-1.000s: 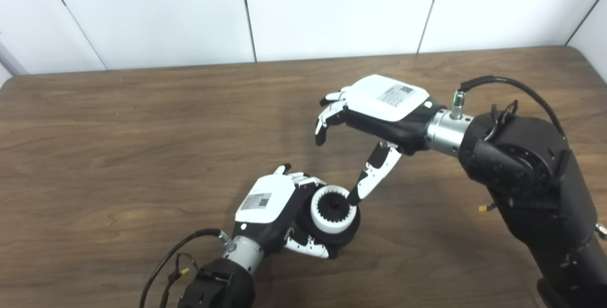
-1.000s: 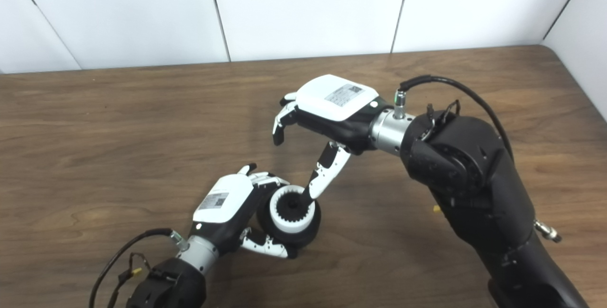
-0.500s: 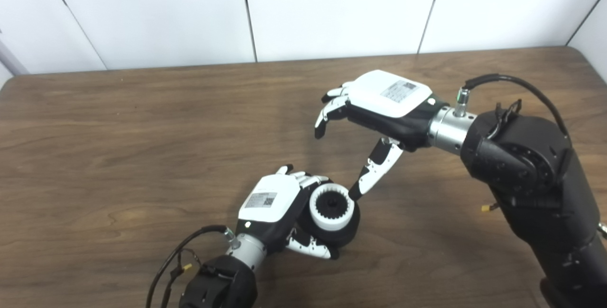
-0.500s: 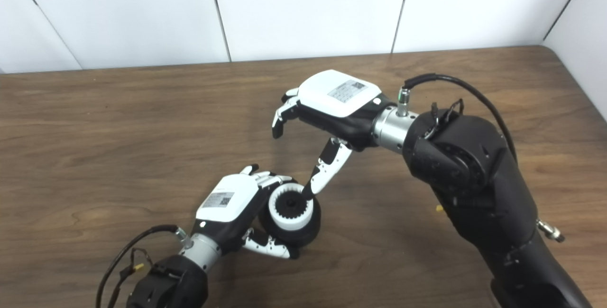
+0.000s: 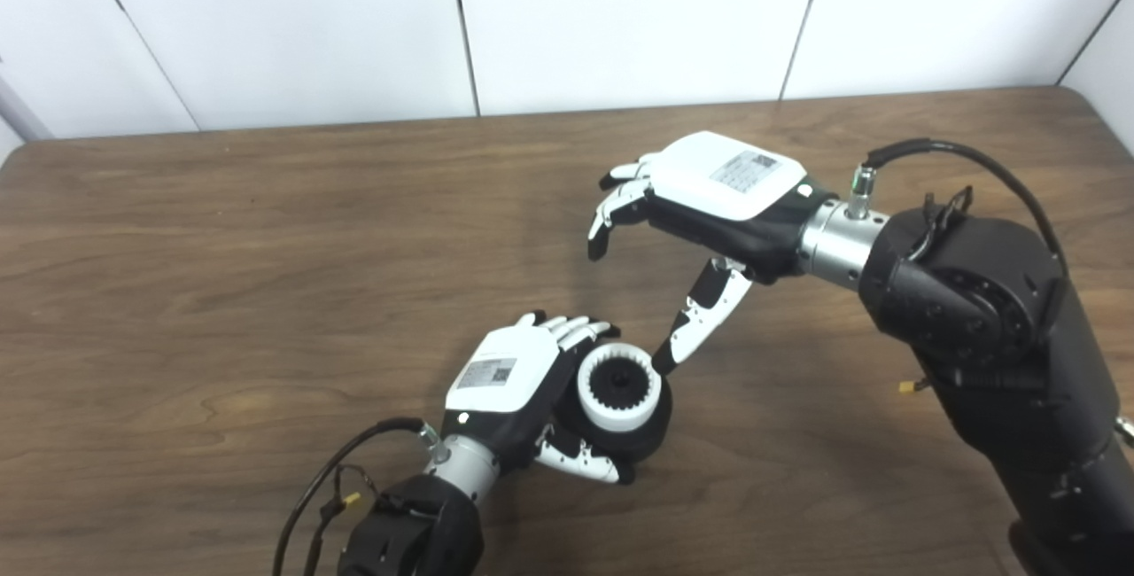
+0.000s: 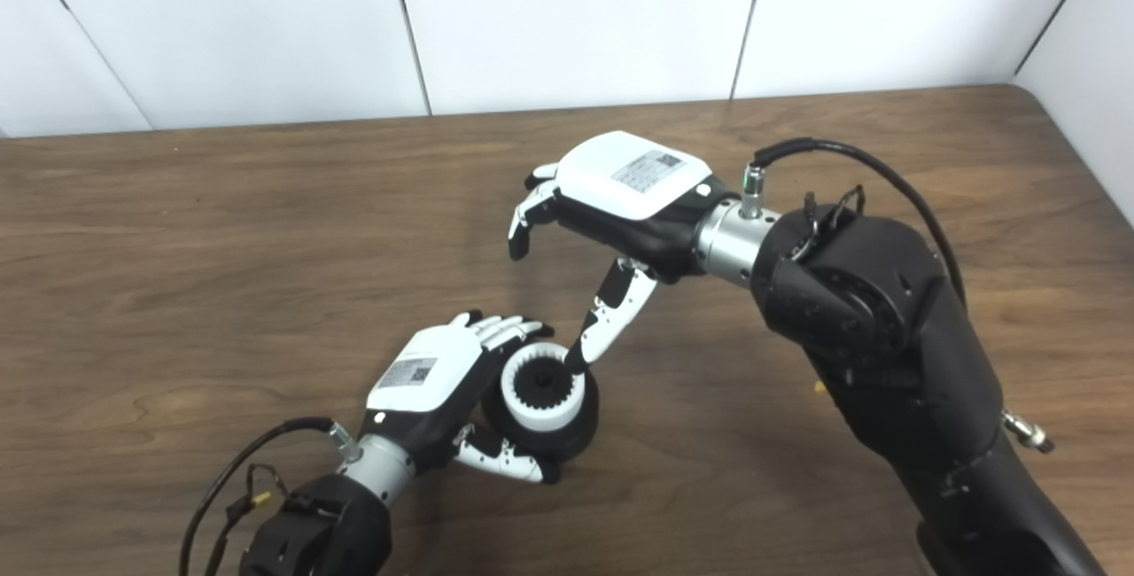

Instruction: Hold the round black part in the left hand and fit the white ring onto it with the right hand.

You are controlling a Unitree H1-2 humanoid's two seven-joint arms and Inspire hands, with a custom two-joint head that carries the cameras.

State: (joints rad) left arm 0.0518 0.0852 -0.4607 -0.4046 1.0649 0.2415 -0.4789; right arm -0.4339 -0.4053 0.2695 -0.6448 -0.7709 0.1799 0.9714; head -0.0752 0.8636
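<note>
White ring [image 5: 619, 386] sits seated on the round black part [image 5: 640, 432], which my left robot hand [image 5: 518, 381] cradles low on the surface [image 5: 221, 248], its fingers loosely curled round it. My right robot hand [image 5: 700, 204], fingers spread and holding nothing, hovers up and to the right, thumb tip just beside the ring's rim.

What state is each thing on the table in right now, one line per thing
white ring: seated on the round black part.
round black part: cradled by the left hand, low at the table.
left hand: fingers straightening, loosely around the part.
right hand: open, holds nothing, thumb tip at the ring's edge.
</note>
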